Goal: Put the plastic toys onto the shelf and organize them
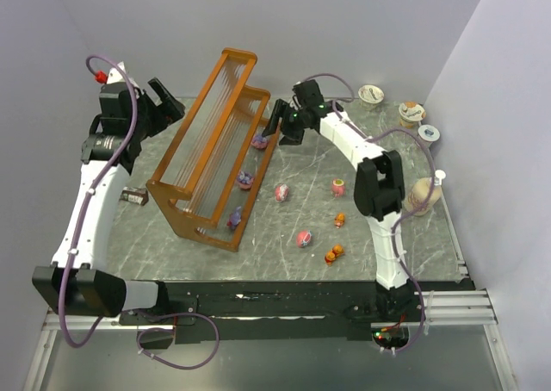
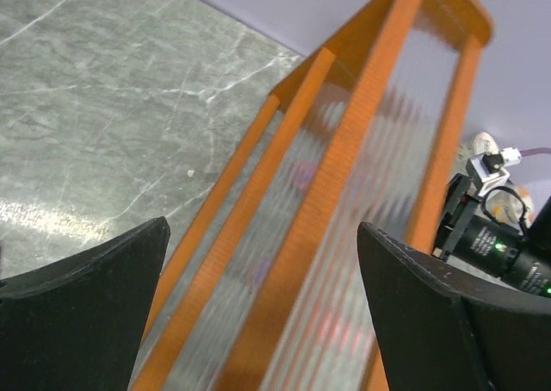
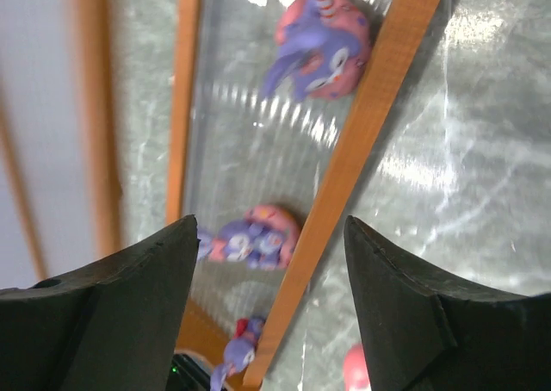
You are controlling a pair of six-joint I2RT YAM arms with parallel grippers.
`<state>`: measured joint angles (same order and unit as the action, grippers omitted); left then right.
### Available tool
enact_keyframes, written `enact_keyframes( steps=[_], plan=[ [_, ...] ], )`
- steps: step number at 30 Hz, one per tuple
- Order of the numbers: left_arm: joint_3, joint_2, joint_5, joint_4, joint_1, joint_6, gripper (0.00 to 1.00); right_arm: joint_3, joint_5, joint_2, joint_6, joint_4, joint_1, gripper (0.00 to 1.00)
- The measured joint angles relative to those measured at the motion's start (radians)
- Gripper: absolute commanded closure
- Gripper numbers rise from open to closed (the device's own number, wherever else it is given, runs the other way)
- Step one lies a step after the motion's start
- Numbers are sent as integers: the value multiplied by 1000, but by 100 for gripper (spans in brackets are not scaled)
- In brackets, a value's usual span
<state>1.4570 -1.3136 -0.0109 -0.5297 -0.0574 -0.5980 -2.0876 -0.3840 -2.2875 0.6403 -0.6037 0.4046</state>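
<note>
The shelf [image 1: 194, 219] is standing slantwise on the left half of the counter [image 1: 258, 262], running from the far edge toward the near-left corner; three purple toys [image 1: 245, 180] are sitting along its lowest tier; five loose toys [image 1: 304, 238], pink and orange, are lying in the middle of the counter. The right gripper [image 3: 267, 227] is hovering over that tier's far end, fingers spread wide, gripping nothing; the left gripper [image 2: 263, 227] is hanging behind the shelf near the far-left corner, likewise gaping and empty.
</note>
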Motion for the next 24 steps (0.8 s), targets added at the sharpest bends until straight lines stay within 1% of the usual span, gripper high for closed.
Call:
enact_keyframes(
  steps=[4, 8, 10, 12, 16, 19, 24],
  plan=[
    [1, 43, 63, 3, 0, 31, 4, 84, 10, 128, -3, -9, -10, 24],
    [2, 96, 198, 32, -8, 80, 4, 200, 15, 288, -3, -18, -35, 25],
    [18, 119, 251, 44, -42, 104, 4, 252, 20, 362, -3, -24, -51, 25],
    [55, 126, 254, 51, -128, 132, 4, 310, 25, 430, -5, -33, -66, 25],
    [163, 87, 230, 54, -367, 168, 3, 421, 39, 549, -11, -58, -92, 28],
    [214, 37, 204, 63, -475, 172, 3, 508, 53, 631, -12, -85, -112, 30],
    [258, -118, 78, 53, -657, 195, 1, 653, 89, 764, -10, -133, -172, 30]
  ],
)
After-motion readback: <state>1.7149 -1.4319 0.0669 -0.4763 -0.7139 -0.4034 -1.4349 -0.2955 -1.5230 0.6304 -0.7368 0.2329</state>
